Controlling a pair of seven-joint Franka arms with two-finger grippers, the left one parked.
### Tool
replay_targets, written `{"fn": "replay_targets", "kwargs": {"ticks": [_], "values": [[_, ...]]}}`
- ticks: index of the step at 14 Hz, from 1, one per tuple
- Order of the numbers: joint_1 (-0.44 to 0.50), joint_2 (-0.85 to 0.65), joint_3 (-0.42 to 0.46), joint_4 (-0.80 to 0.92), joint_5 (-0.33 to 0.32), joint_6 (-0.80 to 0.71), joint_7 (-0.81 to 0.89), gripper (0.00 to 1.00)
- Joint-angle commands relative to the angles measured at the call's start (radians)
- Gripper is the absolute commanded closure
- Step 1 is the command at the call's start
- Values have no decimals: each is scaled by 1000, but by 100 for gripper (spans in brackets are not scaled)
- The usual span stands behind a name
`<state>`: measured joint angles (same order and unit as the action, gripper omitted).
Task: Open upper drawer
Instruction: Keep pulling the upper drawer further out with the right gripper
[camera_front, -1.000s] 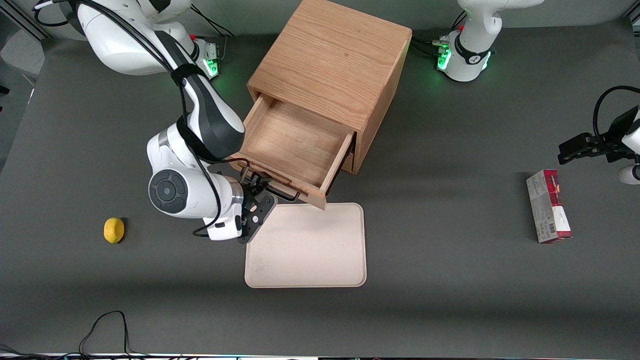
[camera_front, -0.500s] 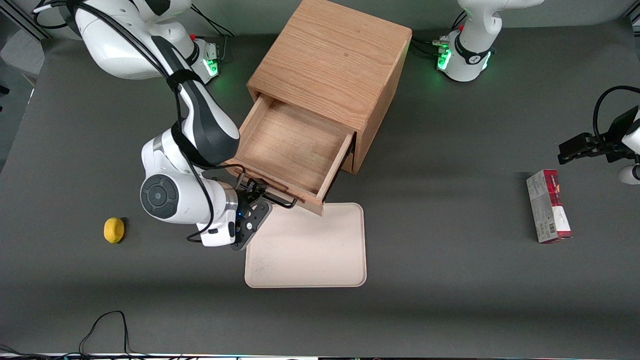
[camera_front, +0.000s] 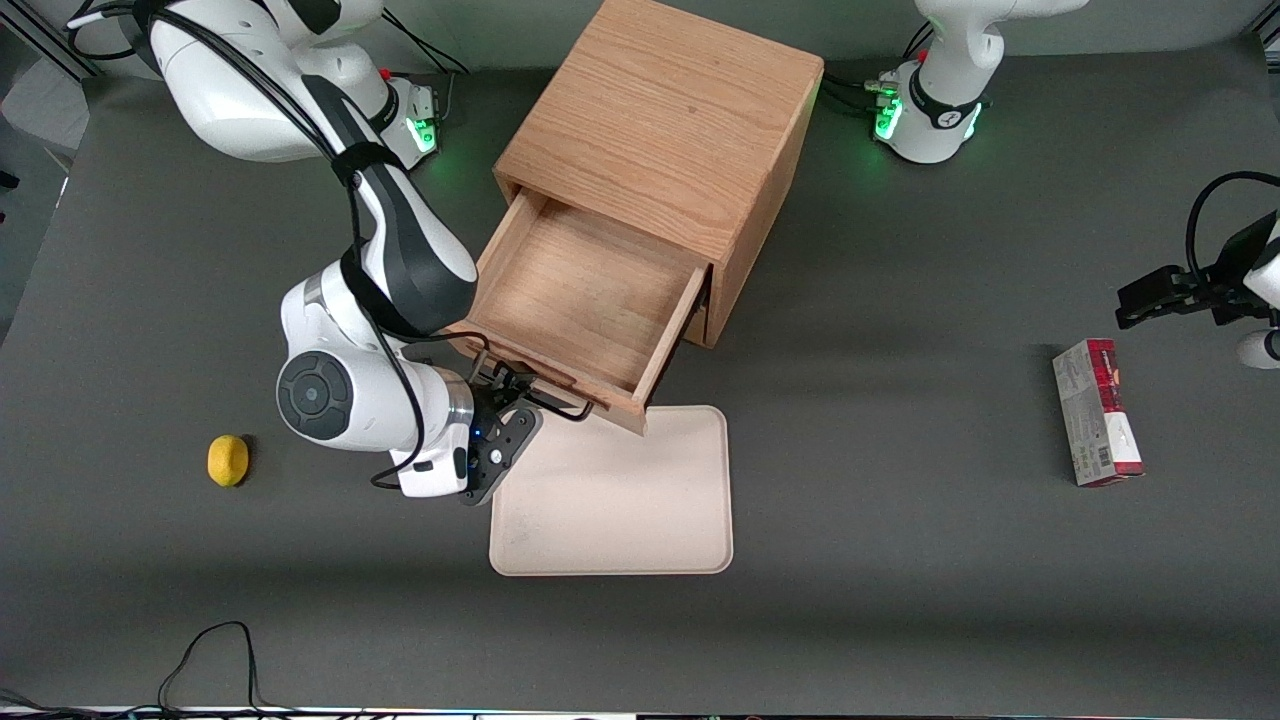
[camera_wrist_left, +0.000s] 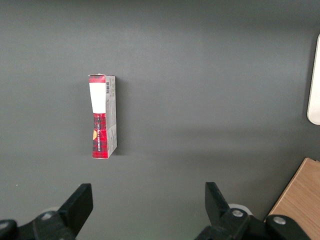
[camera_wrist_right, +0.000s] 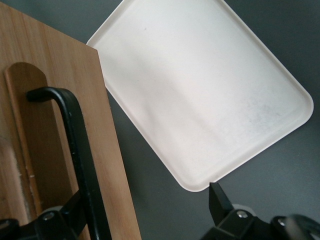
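Note:
The oak cabinet (camera_front: 665, 120) stands at the middle of the table. Its upper drawer (camera_front: 585, 295) is pulled far out, and its wooden tray is bare. The thin black wire handle (camera_front: 548, 402) runs along the drawer front (camera_wrist_right: 50, 100). My right gripper (camera_front: 505, 395) is in front of the drawer, at the handle's end toward the working arm. In the right wrist view the gripper (camera_wrist_right: 147, 207) is open, and the handle (camera_wrist_right: 77, 145) lies just inside one finger (camera_wrist_right: 70, 212). The bottom drawer is hidden under the upper one.
A cream tray (camera_front: 615, 495) lies on the table in front of the drawer, partly under its front corner. A yellow lemon (camera_front: 227, 460) lies toward the working arm's end. A red and white box (camera_front: 1095, 410) lies toward the parked arm's end, also in the left wrist view (camera_wrist_left: 102, 120).
The right arm's wrist and gripper have shifted toward the working arm's end and a little nearer the camera. The drawer front has come out slightly further over the tray.

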<state>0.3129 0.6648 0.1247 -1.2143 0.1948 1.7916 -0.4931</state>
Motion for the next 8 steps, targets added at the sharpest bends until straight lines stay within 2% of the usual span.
{"fn": "replay_targets", "kwargs": {"ticks": [1,8], "values": [[-20,36,4,62,-9,34,-8,0],[-32,36,4,71,0,34,1,0]]}}
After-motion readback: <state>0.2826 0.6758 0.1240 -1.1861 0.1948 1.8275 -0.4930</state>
